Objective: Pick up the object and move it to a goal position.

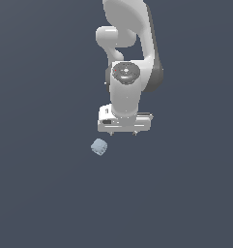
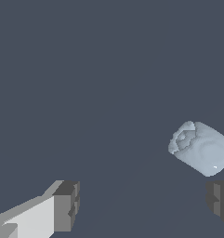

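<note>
A white Panda arm (image 1: 130, 53) is seen reaching down over a plain dark grey-blue surface (image 1: 40, 193), its gripper (image 1: 123, 133) pointed downward. The fingers (image 2: 67, 207) are spread wide apart and nothing is held between them. The object (image 1: 99, 147), a small pale blue-grey lumpy chunk, is seen lying on the surface at about seven o'clock from the gripper in the exterior view, near it but untouched. In the wrist view, the chunk (image 2: 201, 148) is shown outside the gap between the two dark finger pads, set off toward one of them and clear of its tip. No contact between fingers and chunk is visible.
</note>
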Tool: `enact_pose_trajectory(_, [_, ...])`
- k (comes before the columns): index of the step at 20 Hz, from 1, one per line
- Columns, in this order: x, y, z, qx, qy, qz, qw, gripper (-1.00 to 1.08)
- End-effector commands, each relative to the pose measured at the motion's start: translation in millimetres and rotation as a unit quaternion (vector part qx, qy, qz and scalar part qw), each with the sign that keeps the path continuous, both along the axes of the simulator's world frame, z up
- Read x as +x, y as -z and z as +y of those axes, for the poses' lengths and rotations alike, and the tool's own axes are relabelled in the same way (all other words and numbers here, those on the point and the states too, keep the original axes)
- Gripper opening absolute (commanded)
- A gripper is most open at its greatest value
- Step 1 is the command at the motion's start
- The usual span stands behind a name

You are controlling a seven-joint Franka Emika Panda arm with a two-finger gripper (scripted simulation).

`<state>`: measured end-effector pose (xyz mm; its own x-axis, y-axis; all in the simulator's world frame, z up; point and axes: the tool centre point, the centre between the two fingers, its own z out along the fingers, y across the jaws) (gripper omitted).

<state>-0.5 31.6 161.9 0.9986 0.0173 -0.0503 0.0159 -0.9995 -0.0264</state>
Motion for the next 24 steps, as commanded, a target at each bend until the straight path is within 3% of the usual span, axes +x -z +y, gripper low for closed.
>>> enact_pose_trajectory(1, [0.0,0.0,0.0,0.0,0.0,0.0,1.0,1.0])
enact_pose_trajectory(14, [5.6,-17.1,12.6,-0.005,-0.025,-0.015,0.9996,1.0])
enact_pose_trajectory(24, [7.0,9.0,-22.4,-0.006,0.064,-0.016,0.9978,1.0])
